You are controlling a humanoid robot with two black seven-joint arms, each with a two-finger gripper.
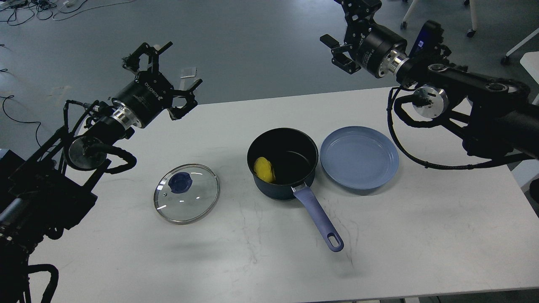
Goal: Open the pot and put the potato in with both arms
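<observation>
The dark navy pot (283, 163) stands open in the middle of the white table (379, 235), its lavender handle (318, 218) pointing toward me and to the right. The yellow potato (264, 169) lies inside it against the left wall. The glass lid (187, 193) with its blue knob lies flat on the table left of the pot. My left gripper (162, 75) is raised above the table's far left corner, fingers spread open and empty. My right gripper (347, 40) is raised past the table's far edge, open and empty.
A flat blue-grey plate (359, 159) lies right of the pot, almost touching it. Beyond the table is grey floor with cables (25, 10) at the far left and chair legs (469, 25) at the far right.
</observation>
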